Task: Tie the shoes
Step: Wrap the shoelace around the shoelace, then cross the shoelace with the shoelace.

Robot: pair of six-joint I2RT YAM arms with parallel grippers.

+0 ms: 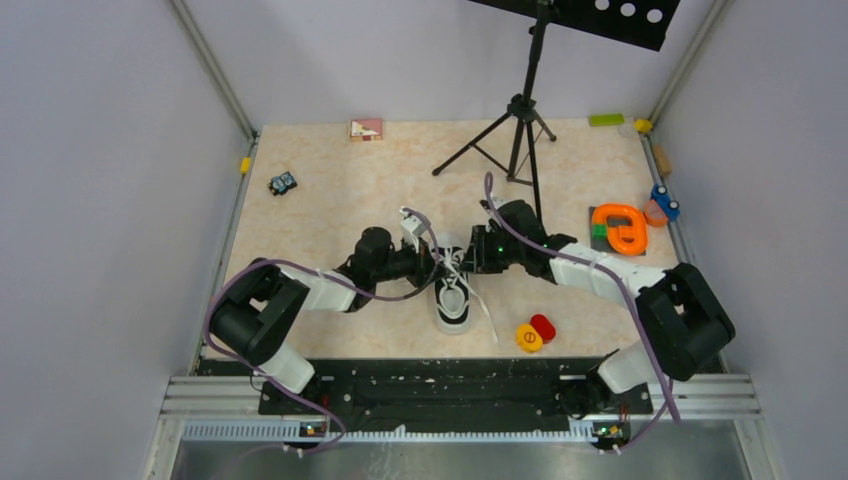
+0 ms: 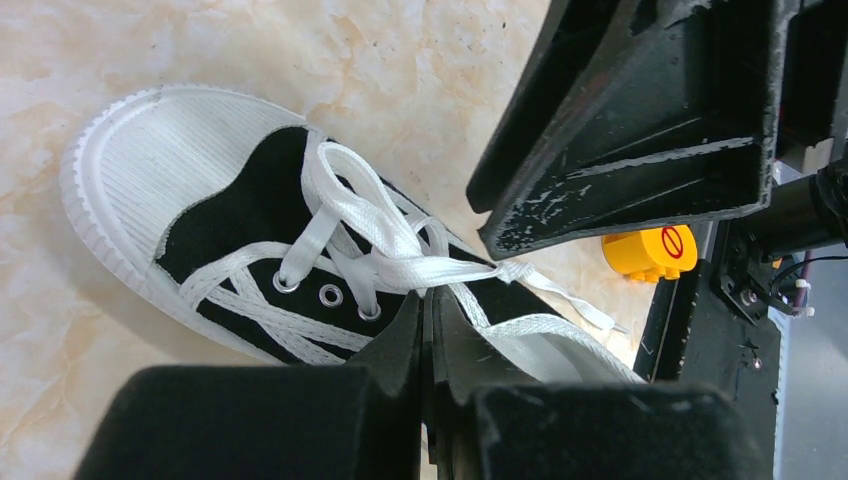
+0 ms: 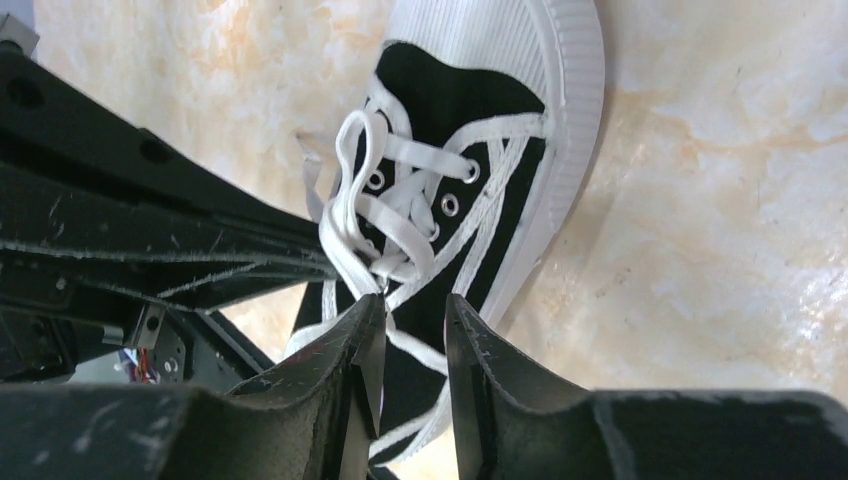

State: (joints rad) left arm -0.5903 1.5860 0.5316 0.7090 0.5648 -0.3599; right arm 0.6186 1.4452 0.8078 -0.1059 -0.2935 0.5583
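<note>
The shoe (image 1: 453,300), a small black sneaker with white toe cap and white laces, lies on the table between both arms, toe toward the far edge. My left gripper (image 1: 437,262) sits at its laces. In the left wrist view its jaws (image 2: 428,298) are shut, and a taut white lace (image 2: 440,270) is pinched at the tips, above the shoe (image 2: 220,220). My right gripper (image 3: 415,298) stands slightly open over the shoe (image 3: 420,75). A lace strand (image 3: 385,275) rests against its left finger and nothing is gripped. The laces are loosely crossed and looped.
A black tripod stand (image 1: 520,110) rises behind the shoe. Yellow (image 1: 529,337) and red (image 1: 543,325) discs lie near its heel. An orange ring toy (image 1: 620,228) and a blue toy (image 1: 664,203) sit right. A toy car (image 1: 283,183) is far left.
</note>
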